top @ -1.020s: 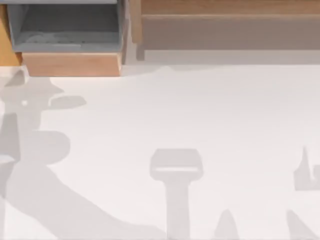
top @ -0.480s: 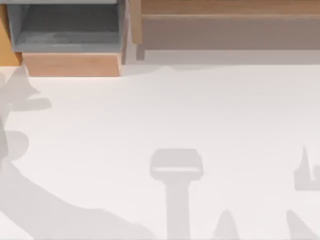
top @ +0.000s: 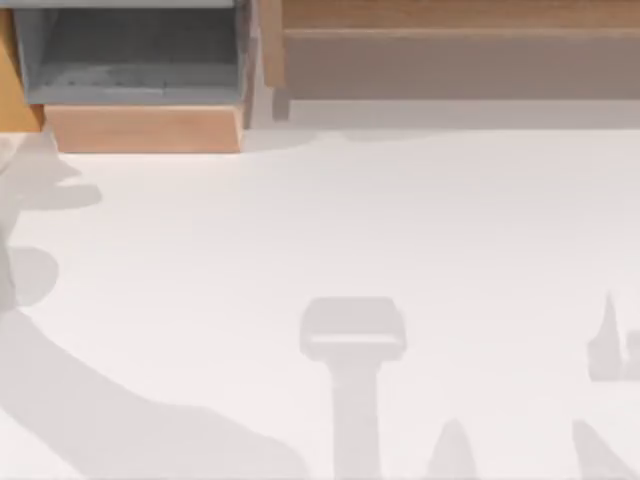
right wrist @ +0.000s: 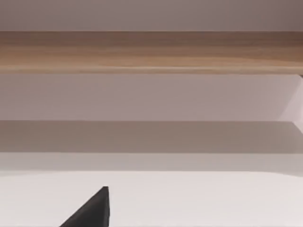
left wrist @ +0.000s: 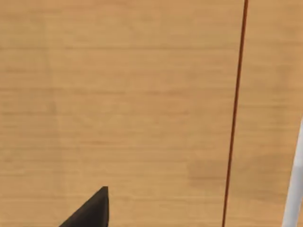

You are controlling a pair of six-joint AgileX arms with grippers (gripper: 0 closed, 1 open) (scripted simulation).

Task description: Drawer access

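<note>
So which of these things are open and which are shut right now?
Tan-fronted drawer: pulled open, grey lining showing.
The drawer: cut off at the table's left edge; open or shut cannot be told.
Left gripper: close against orange-brown wood.
Right gripper: idle above the white table.

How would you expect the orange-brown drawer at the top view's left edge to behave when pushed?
The orange-brown drawer looks like rigid wood panels, so it probably won't flex. Like the paler open drawer beside it, it likely slides straight rather than tipping. The smooth wood facing the left claw may be slippery.
</note>
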